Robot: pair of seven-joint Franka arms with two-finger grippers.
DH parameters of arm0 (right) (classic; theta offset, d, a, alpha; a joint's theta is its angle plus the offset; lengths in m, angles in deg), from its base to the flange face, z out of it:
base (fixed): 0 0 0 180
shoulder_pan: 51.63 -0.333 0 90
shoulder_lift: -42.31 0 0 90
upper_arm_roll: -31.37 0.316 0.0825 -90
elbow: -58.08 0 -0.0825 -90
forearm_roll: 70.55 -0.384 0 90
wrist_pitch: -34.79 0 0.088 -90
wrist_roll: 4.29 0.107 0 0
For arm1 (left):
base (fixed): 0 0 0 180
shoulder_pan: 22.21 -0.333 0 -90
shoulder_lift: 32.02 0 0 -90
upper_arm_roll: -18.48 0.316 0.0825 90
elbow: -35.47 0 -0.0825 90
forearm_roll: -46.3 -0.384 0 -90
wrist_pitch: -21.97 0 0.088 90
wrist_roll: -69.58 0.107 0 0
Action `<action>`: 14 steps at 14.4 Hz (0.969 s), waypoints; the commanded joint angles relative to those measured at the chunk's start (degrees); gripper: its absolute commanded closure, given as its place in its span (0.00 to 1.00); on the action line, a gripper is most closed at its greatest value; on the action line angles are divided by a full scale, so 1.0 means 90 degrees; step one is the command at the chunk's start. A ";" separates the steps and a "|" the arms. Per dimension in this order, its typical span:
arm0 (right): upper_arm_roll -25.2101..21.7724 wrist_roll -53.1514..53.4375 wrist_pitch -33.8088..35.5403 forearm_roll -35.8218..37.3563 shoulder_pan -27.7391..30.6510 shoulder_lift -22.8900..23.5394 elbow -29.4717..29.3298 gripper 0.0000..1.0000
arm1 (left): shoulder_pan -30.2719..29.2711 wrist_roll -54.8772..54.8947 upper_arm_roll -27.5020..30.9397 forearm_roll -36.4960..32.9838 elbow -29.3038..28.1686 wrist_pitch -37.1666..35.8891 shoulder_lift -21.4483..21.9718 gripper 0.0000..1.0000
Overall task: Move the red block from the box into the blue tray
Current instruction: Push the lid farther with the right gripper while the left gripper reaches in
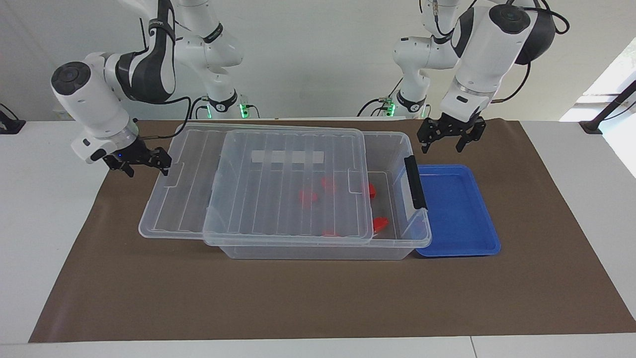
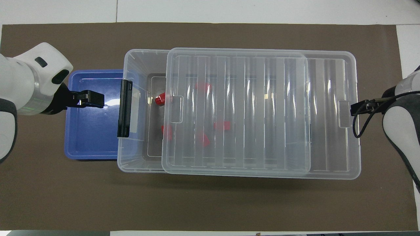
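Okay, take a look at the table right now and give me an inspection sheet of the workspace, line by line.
Surface: brown mat over a white table.
Box: clear box, ribbed lid slid toward the right arm's end, leaving an opening beside the black latch handle.
Red pieces: several in the box; one lies in the opening; which is the red block, cannot tell.
Blue tray: beside the box at the left arm's end, nothing in it.
Clutter: nothing seen.
Left gripper: open, over the tray's edge.
Right gripper: at the lid's end.
Cables: black cable on the right arm's wrist.
Surroundings: white wall.
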 commanded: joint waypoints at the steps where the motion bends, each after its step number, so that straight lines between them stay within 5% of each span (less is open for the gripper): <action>1: -0.0081 -0.0237 -0.0117 0.0106 0.0053 -0.0089 0.0083 0.00 | 0.0232 -0.0220 0.0076 -0.0080 -0.0247 0.0229 0.0059 0.00; 14: -0.0511 -0.1126 -0.0127 0.0106 0.0180 -0.0060 0.0044 0.00 | 0.1365 -0.1392 0.0076 -0.0080 -0.1028 0.1566 -0.0508 0.01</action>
